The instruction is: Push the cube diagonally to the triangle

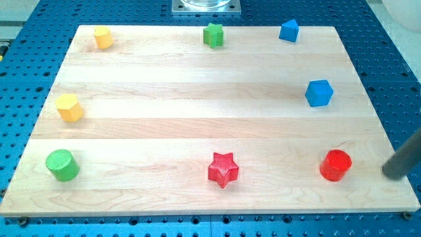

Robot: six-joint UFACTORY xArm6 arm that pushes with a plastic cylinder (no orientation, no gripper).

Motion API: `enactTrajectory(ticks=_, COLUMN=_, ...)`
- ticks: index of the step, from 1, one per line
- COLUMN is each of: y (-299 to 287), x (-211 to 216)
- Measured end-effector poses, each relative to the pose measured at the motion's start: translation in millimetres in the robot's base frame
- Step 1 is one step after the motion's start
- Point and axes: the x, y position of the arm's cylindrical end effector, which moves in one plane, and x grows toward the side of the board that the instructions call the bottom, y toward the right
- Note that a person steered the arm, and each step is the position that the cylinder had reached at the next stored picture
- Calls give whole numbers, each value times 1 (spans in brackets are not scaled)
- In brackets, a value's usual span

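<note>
Cube of blue (319, 93) sits on the right side of the counter (197, 131), a little above mid-height and near the right edge, with bare wood all round it. Up and slightly to the view's left of it, at the top edge, stands the blue triangle (289, 31); the two are apart, not touching.

Below the cube, near the bottom edge, is the red cylinder (336, 164). My tip (393, 173) rests just to the right of that cylinder with a small gap between them, well below and to the right of the cube. The dark rod slants in from the view's right edge. It carries no claw, so nothing is clenched or held.

Farther left along the bottom, the red star (223, 169) lies about in the middle and the green cylinder (62, 164) stands near the bottom left corner. A green star (213, 35) is at the top edge, left of the triangle. A yellow hexagon block (69, 107) sits at the left side at mid-height, and a second yellow block (102, 37), whose shape I cannot make out, is by the top left corner. A blue perforated base (26, 79) surrounds the counter.
</note>
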Motion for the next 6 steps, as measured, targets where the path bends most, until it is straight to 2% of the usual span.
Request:
enactTrajectory(ticks=1, y=2, x=-81)
enactTrajectory(ticks=2, y=1, x=-118)
enactTrajectory(ticks=5, y=-134, x=-129)
enactTrajectory(ticks=6, y=-84, x=-131)
